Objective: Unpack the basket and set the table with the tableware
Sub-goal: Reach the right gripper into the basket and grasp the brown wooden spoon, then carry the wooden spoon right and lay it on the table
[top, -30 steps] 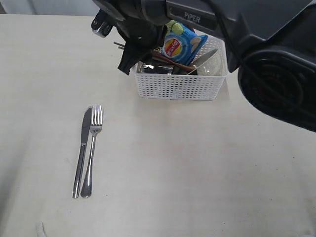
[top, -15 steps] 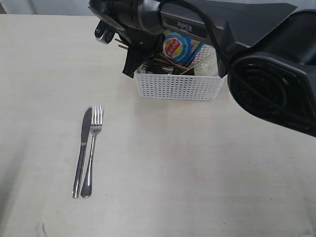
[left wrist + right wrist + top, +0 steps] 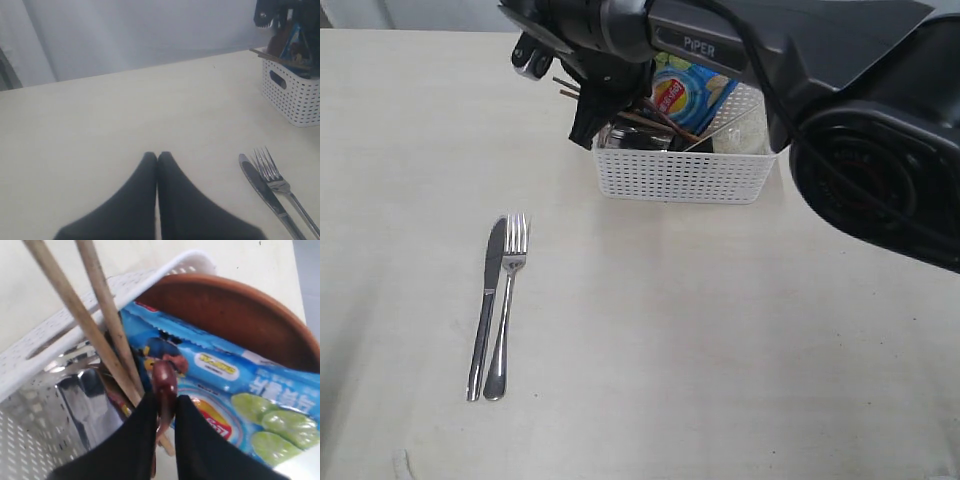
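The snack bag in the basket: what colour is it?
The snack bag is blue, with green limes and a red logo; clearest in the right wrist view.

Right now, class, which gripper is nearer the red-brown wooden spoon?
Right. The right gripper is clamped on the wooden spoon inside the basket; the left gripper sits shut over the table, well apart from the basket.
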